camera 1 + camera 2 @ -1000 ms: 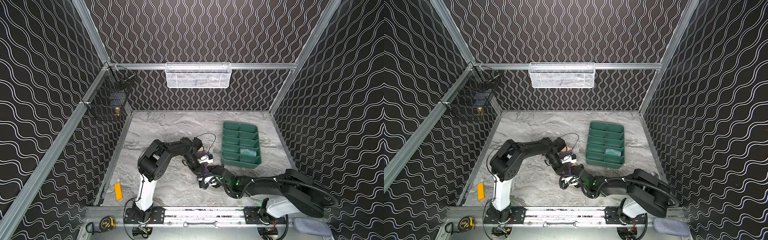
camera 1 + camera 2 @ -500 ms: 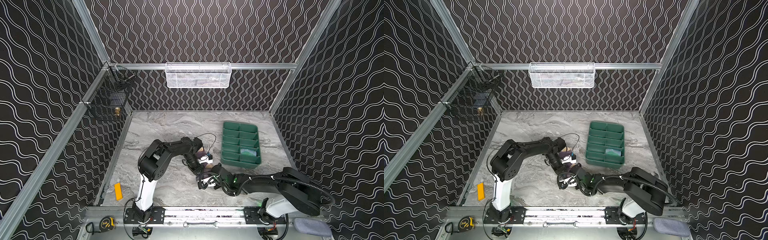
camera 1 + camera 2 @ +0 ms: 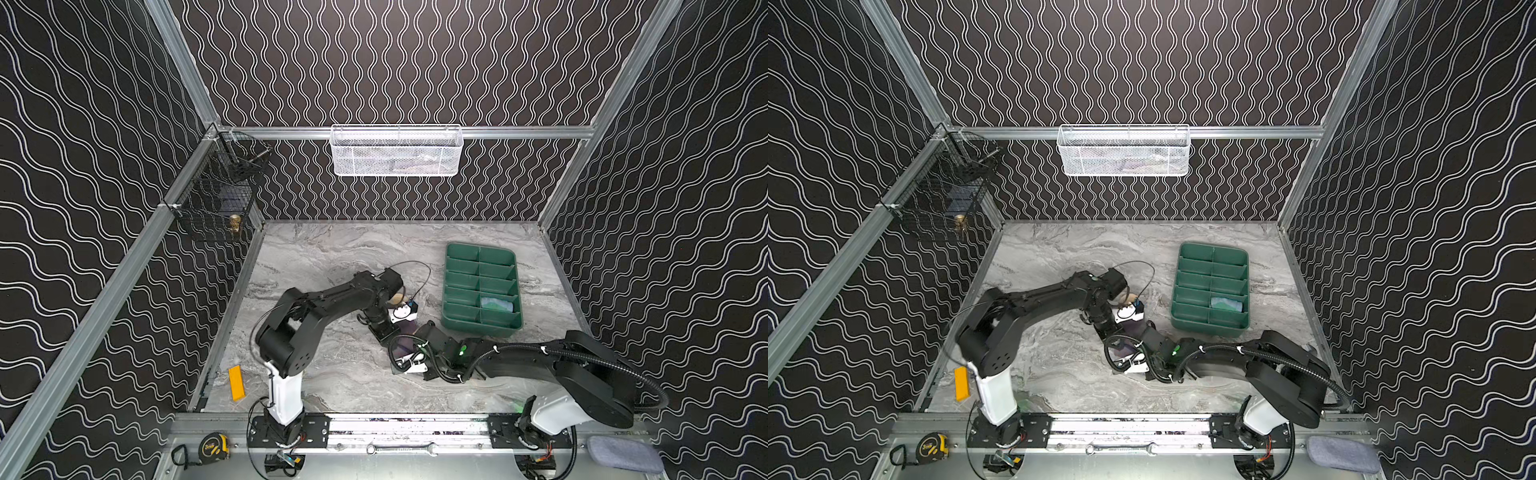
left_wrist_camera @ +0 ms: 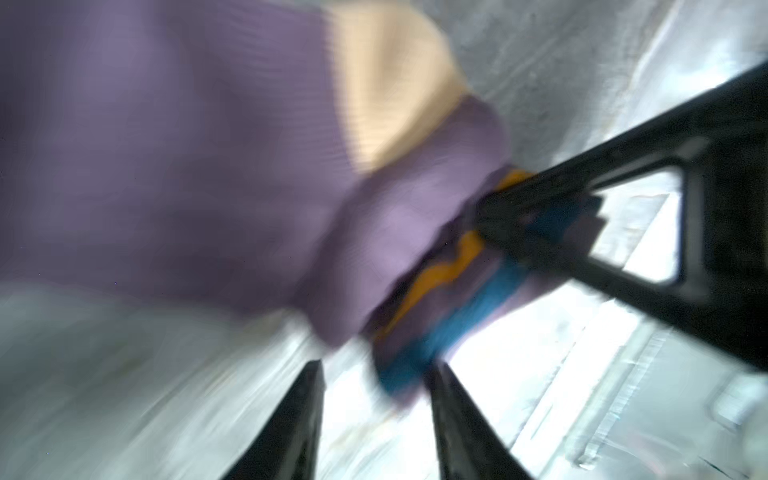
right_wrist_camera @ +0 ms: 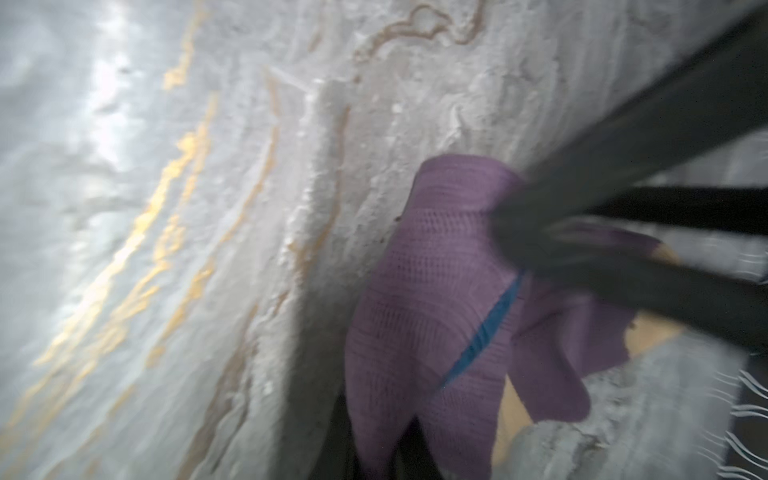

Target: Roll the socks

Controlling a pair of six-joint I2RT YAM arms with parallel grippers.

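Pinching the purple sock point(image 4: 187, 158) by its striped cuff
The right gripper point(image 4: 494, 216) clamps it; the left gripper point(image 4: 376, 374), jaws apart and empty, sits just beside, sock running under its wrist

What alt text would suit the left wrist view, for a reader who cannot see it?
Blurred close-up: a purple ribbed sock with a tan patch and orange and blue stripes fills most of the view against a grey marbled tabletop. The black right gripper pinches its striped end, and the left gripper stands open, its fingers apart beside that end.
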